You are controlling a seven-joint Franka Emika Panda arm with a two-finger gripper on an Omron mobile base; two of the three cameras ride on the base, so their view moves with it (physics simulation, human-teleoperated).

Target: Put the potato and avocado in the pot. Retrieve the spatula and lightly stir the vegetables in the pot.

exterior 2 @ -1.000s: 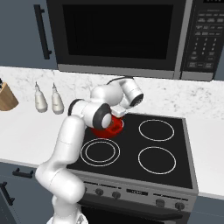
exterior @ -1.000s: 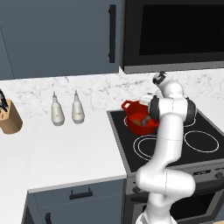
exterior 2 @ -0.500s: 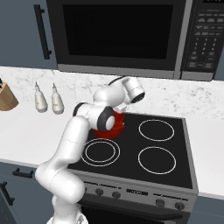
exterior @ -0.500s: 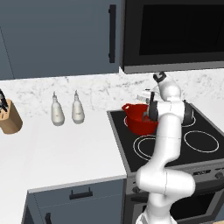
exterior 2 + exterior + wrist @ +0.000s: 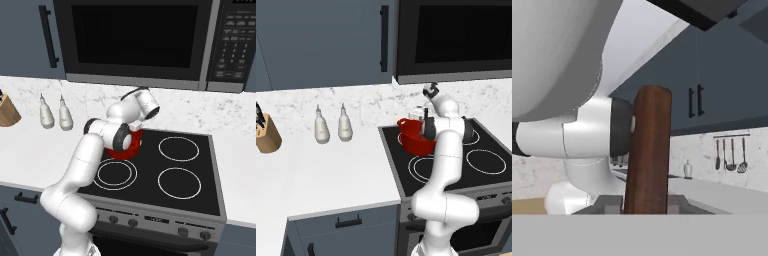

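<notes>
Far left of the table: a wooden knife block (image 5: 267, 136) stands by the marble backsplash; it also shows at the left edge of the right base view (image 5: 7, 111).
Table, left of the stove: two pale bottles (image 5: 321, 128) (image 5: 345, 125) stand upright side by side, just apart, well clear of the knife block.
Table surface: plain white (image 5: 331, 170), running up to the edge of the black stove top (image 5: 165, 172).
Stove, back-left burner: the pot (image 5: 415, 135) sits here, bright red, partly hidden behind the arm's elbow; from the right base view its red wall (image 5: 133, 146) shows just beside the dark joint.
Pot contents: cannot tell; the inside is hidden.
Above the pot: the hand is folded back over it, under the black microwave (image 5: 135, 42).
Spatula: its dark reddish-brown handle (image 5: 647, 150) rises straight up from between the fingers in the hand view, long axis across the fingers' own direction, rounded end away from the hand; the blade is out of sight.
Fingers: pressed in on the spatula handle, pinching it near its lower end.
</notes>
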